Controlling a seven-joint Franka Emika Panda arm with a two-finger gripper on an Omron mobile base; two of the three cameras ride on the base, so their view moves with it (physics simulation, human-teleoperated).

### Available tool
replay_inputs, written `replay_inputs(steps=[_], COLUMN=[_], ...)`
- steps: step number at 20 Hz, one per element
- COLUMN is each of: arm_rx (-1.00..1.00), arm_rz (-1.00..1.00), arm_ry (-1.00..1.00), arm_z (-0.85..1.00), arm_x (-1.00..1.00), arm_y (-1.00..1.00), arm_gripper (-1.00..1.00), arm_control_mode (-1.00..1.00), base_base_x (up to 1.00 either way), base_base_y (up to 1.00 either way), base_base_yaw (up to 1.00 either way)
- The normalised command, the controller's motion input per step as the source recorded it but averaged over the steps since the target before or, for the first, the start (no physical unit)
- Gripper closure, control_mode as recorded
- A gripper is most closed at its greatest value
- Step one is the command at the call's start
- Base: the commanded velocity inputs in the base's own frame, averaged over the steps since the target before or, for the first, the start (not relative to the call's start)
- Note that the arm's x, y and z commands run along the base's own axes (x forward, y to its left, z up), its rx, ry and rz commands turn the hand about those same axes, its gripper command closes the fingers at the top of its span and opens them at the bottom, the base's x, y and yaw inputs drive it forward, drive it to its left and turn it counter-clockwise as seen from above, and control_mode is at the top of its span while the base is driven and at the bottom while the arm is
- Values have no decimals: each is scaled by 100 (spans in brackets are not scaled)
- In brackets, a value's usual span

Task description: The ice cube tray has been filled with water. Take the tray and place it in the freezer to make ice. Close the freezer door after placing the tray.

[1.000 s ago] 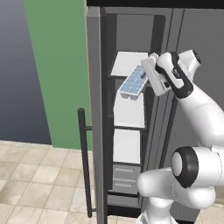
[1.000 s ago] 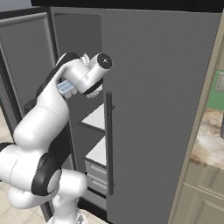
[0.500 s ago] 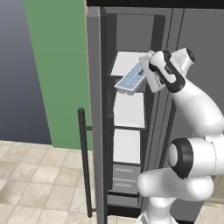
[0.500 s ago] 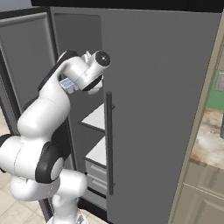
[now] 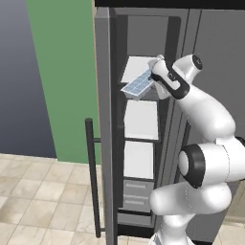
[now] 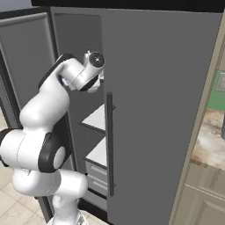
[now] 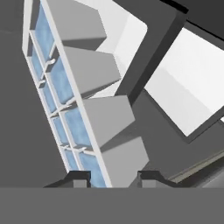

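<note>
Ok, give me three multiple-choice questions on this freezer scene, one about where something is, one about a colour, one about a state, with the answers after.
1. Where is the ice cube tray?
A. On the floor
B. Held up at the top shelf of the freezer
C. In a bottom drawer

2. What colour are the tray's cells?
A. Light blue
B. Red
C. Yellow

3. How does the freezer door stand?
A. Shut
B. Removed
C. Open

Answers: B, the left base view shows the pincer holding it tilted at the top shelf; A, the hand view shows light-blue squares; C, the shelves and drawers inside are in plain sight.
</note>
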Motion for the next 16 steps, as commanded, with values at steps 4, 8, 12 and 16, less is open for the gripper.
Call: replay_inputs(steps=[4, 8, 12, 16], arm_rx=[0, 0, 0, 0], arm_rz=[-10, -9, -9, -8], arm_ry=[0, 1, 2, 4], arm_z=[0, 0, 0, 0], arm_x=[47, 51, 56, 59], arm_y=[0, 0, 0, 0], arm_gripper=[100, 100, 100, 100], arm_control_mode=[-100, -100, -100, -100], base_base_x=[0, 0, 0, 0], base_base_y=[0, 0, 0, 0], base_base_yaw=[0, 0, 0, 0])
